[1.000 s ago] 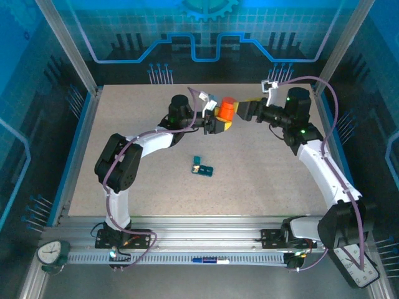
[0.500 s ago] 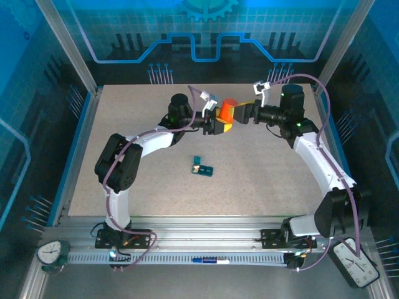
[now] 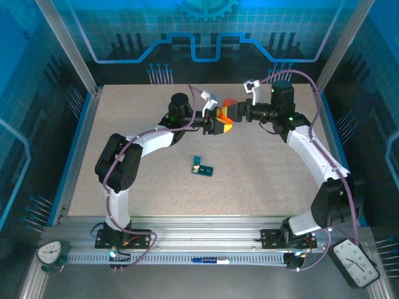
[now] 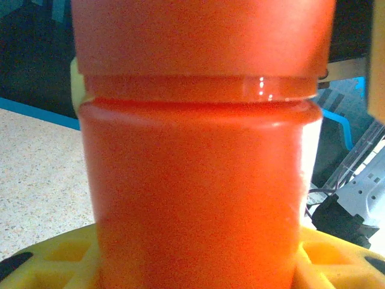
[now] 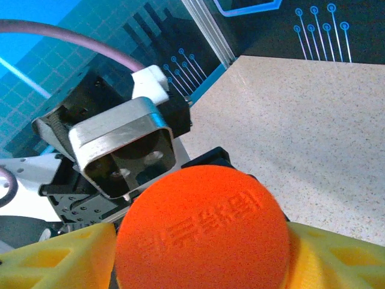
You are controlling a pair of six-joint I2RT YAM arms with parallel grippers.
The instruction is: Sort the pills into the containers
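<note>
An orange cylindrical bottle (image 3: 227,106) is held upright above the far middle of the table. My left gripper (image 3: 218,123) is shut on its body (image 4: 198,180), with the yellow fingers (image 4: 54,259) hugging both sides. My right gripper (image 3: 237,113) reaches in from the right, and its yellow fingers (image 5: 54,256) are closing on the bottle's orange cap (image 5: 201,226). The dark-teal pill box (image 3: 202,166) lies alone on the table's middle, nearer me than both grippers and apart from them.
The speckled table (image 3: 137,180) is bounded by blue side rails and an aluminium front rail (image 3: 199,240). One clock (image 3: 50,252) sits at the near left corner, another clock (image 3: 356,260) at the near right.
My right arm has swung left and its gripper has come onto the bottle's cap, covering much of the orange. The left arm, the bottle and the pill box have stayed put.
</note>
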